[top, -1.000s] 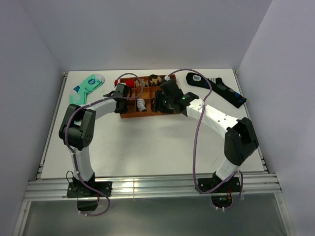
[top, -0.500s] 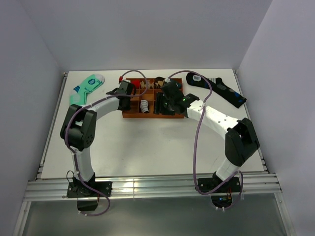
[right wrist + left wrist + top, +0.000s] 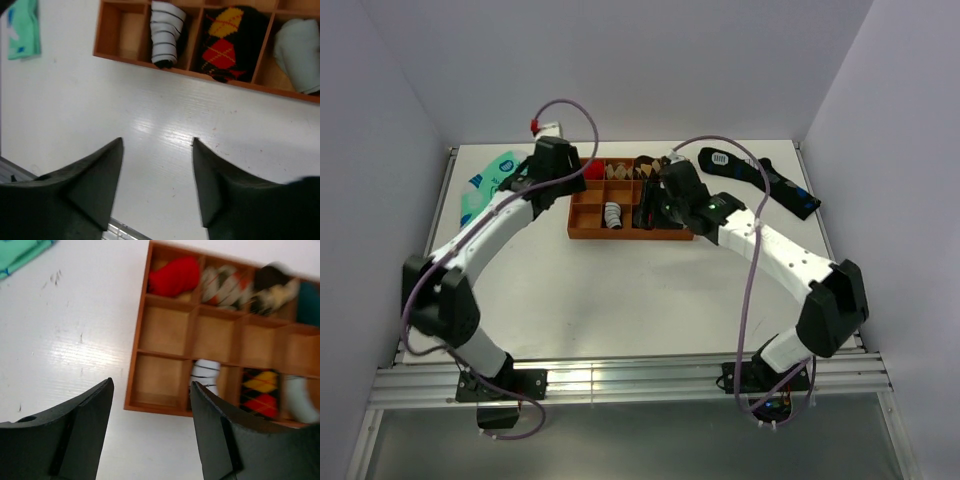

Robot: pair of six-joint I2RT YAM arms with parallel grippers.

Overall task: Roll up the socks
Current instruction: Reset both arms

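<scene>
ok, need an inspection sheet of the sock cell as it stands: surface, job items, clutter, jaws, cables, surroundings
Surface: white table, faint scuffs, nothing spilled.
Job's things: striped white sock, rolled, in a front compartment of the wooden organiser.
Clutter: mint green sock flat at far left; long black sock flat at far right; red roll, argyle roll and pale grey roll in other compartments.
Grippers: left gripper and right gripper near the organiser, jaws open, nothing held.
Cables: left purple cable loops above its arm; right purple cable hangs along its arm.
Surroundings: plain white walls; metal rail at near edge.
</scene>
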